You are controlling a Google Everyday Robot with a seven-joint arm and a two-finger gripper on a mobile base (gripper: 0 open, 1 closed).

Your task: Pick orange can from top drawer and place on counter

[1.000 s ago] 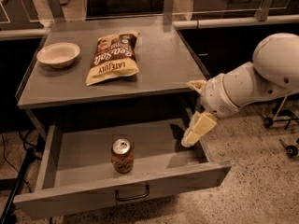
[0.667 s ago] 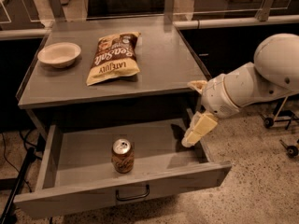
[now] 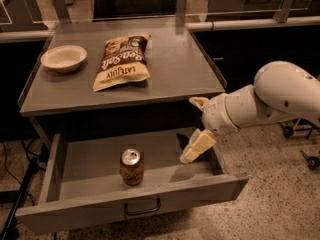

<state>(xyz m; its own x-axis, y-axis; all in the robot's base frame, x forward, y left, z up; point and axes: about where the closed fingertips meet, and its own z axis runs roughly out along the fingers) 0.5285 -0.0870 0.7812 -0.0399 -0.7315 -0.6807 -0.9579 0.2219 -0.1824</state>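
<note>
The orange can (image 3: pixel 131 167) stands upright in the open top drawer (image 3: pixel 90 206), a little left of its middle and near the front. My gripper (image 3: pixel 194 128) hangs over the right part of the drawer, to the right of the can and apart from it. It is open and empty, with one pale finger (image 3: pixel 198 146) reaching down into the drawer. The grey counter (image 3: pixel 170 71) lies above the drawer.
A brown-and-yellow chip bag (image 3: pixel 121 59) and a white bowl (image 3: pixel 63 58) lie on the counter. My white arm (image 3: pixel 280 96) comes in from the right. Chair casters (image 3: pixel 310 160) stand on the speckled floor at the right.
My gripper has moved a little to the left and down, closer to the can. The can, bag and bowl have not moved.
</note>
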